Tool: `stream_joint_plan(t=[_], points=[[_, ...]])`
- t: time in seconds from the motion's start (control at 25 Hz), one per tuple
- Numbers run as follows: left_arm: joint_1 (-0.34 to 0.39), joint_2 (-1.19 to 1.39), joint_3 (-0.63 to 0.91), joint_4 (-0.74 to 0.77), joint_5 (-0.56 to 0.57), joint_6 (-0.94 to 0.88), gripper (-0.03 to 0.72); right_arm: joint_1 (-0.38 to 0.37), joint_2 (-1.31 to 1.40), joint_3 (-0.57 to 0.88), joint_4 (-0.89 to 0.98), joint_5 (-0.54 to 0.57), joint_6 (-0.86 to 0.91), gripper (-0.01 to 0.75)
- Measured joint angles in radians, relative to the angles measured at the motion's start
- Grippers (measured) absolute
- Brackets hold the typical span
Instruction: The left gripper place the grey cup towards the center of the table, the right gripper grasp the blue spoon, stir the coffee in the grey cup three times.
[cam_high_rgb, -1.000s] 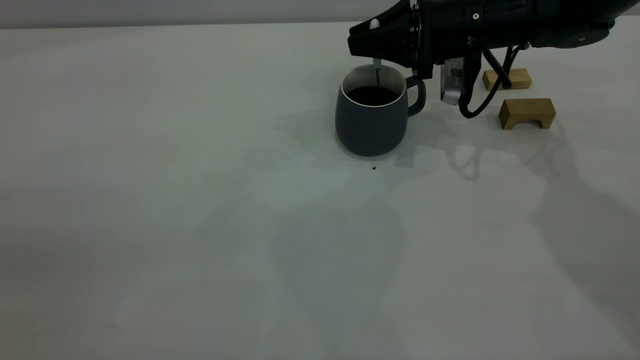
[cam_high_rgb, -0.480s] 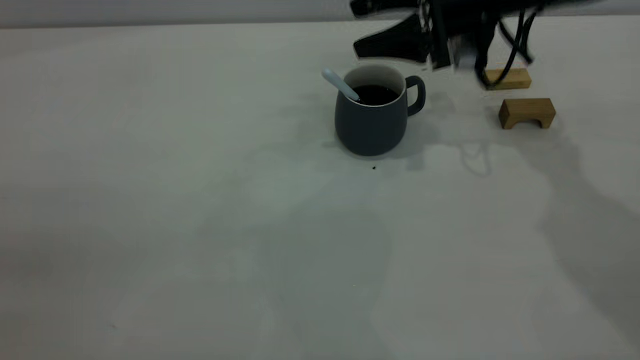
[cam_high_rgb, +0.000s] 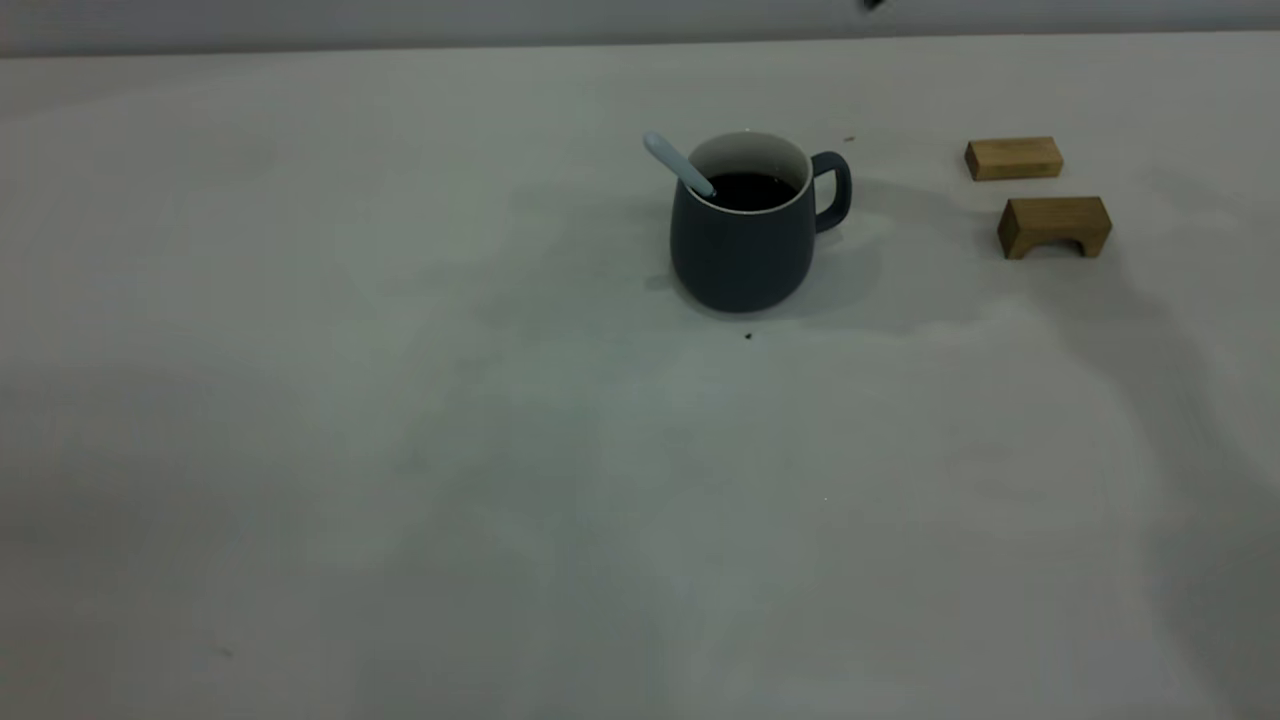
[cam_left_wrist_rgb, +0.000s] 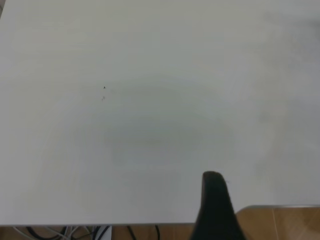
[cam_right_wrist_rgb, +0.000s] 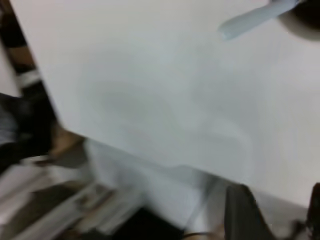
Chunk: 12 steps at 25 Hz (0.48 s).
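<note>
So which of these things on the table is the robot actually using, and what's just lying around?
In use: the cup holding coffee; the spoon leaning in it, handle over the rim; the table.

Lying about: flat wooden block; arched wooden block, both beside the cup's handle side.

Little of the robot shows: the left gripper (cam_left_wrist_rgb: 216, 210) appears as one matte black, round-tipped finger, and the right gripper (cam_right_wrist_rgb: 272, 215) as two blurred black fingers.
</note>
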Motion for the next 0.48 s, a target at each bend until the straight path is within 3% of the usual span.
stream_joint_plan(t=[0.2,0.48], points=[[0.0,0.0,0.0,0.0,0.0,0.0,0.585,0.0,-0.208,0.0,-0.215,0.016,-0.04,0.223],[0.0,0.0,0.0,0.0,0.0,0.0,0.585,0.0,-0.522,0.0,-0.46,0.041,-0.057,0.2]])
